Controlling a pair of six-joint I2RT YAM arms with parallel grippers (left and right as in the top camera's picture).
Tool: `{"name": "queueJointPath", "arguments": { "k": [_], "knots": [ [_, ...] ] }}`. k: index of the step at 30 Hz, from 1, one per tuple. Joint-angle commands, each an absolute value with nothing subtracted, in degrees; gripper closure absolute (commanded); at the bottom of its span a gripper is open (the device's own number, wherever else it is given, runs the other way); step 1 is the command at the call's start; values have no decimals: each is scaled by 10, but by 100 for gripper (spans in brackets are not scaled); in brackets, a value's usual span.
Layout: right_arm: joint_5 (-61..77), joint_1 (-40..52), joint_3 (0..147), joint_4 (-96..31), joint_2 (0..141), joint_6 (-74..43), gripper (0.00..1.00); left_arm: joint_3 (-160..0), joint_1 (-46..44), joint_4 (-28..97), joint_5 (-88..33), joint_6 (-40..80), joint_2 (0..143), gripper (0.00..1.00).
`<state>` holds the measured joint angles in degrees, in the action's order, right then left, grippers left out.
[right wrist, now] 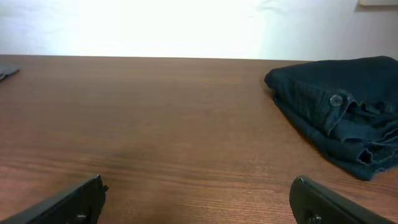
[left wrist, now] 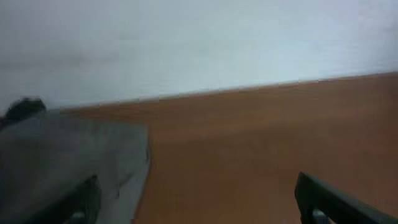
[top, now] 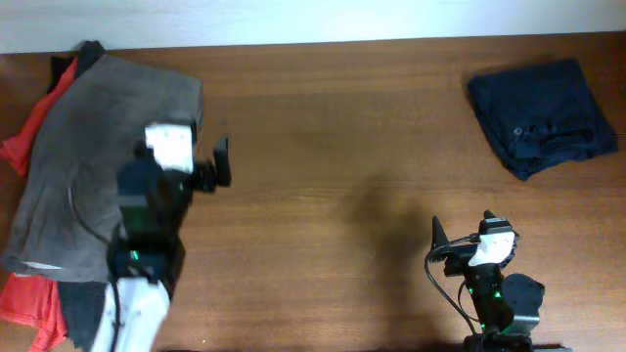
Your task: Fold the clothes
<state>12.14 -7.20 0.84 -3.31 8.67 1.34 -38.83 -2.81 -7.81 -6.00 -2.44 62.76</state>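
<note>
Overhead, upper right, we judge the shorts [top: 543,115] soft and limp, best pinched at a folded edge; left gripper [left wrist: 199,186] and right gripper [right wrist: 198,186] gape empty.

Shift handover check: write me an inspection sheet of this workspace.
Surface: brown wooden table, grain showing.
Job's things: navy shorts, folded up near the far right corner, apart from both grippers.
Clutter: grey garment lying over a red-orange garment at the left end.
Grippers: left gripper open, empty, beside the grey garment's edge; right gripper open, empty, above bare wood.
Cables: left-arm cable and right-arm cable, both black.
Surroundings: white wall behind the table.
</note>
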Motion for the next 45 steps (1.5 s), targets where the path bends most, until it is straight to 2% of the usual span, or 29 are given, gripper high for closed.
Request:
{"name": "queueJointPath", "arguments": {
  "k": [1,15,31,45],
  "knots": [
    [129,-75,3,-32,82,13,1,-272,-27,-137,-73,-31,555,1],
    [129,-75,3,-32,82,13,1,-10,4,-197,-71,-31,250,1],
    [129,-75,3,-32,82,13,1,-5,22,41,-67,-59,15,1],
    [129,-75,3,-32,82,13,1,-5,22,40,-67,-59,3,1]
  ]
}}
